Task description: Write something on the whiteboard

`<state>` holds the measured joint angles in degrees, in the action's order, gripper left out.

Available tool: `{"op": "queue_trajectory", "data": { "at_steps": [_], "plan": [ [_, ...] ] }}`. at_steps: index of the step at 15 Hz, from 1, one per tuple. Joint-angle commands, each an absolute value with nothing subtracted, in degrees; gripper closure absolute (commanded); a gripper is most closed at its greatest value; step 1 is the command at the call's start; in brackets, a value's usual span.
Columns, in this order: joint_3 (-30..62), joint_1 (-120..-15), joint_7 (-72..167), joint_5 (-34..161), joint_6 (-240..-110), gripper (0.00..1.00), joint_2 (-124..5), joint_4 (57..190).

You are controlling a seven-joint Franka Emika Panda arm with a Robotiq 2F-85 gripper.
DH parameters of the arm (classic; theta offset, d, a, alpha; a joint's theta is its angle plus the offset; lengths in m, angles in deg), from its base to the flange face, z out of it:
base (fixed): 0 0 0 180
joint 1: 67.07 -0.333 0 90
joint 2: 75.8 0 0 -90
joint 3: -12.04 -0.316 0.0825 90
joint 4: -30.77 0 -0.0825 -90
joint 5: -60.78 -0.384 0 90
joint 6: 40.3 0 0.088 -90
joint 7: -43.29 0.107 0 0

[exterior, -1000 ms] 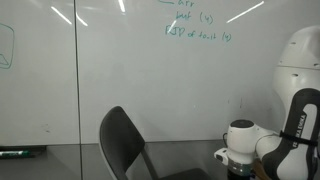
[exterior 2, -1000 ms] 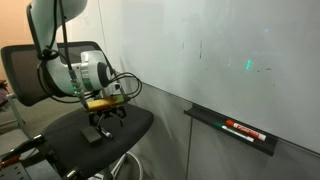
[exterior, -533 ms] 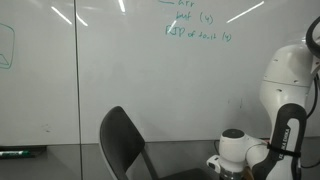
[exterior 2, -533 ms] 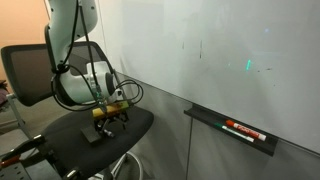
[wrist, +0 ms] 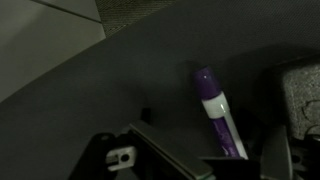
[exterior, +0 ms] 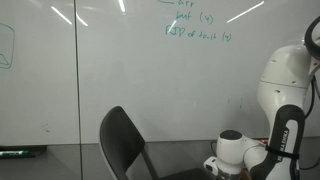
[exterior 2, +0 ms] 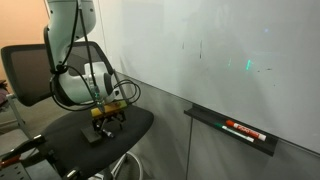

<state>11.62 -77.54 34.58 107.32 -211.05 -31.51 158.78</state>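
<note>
The whiteboard (exterior: 120,95) fills the wall behind the black chair (exterior: 122,140) in both exterior views. It is glossy and white, with a few lines of green handwriting near its top edge, and a marker tray (exterior 2: 232,131) is fixed along its lower edge. It is a rigid, fixed sheet, so it is nothing to take hold of. Its slick face will let a pen tip skate, so I judge light, square pressure will serve better than force. The gripper (exterior 2: 107,122) hangs low over the chair seat, which is the bench here, well apart from the board. In the wrist view the jaws look apart and hold nothing. A marker (wrist: 217,112) with a purple cap and white barrel lies flat on the dark seat between them. It should be light, stiff and smooth, and round enough to roll or slip. The sensible hold is across the white barrel near its middle, clear of the cap, which appears to be on and would have to come off before any writing.
</note>
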Motion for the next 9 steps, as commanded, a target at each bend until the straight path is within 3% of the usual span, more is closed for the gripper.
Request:
{"op": "queue_trajectory", "data": {
  "at_steps": [1, 7, 9],
  "plan": [
    [11.79, -77.83, 33.66, 108.08, -210.43, 0.42, -32.73, 159.73],
    [11.15, -77.74, 33.45, 107.31, -207.78, 0.88, -35.05, 161.51],
    [10.84, -77.97, 33.89, 106.44, -204.34, 0.95, -36.82, 162.01]
  ]
}}
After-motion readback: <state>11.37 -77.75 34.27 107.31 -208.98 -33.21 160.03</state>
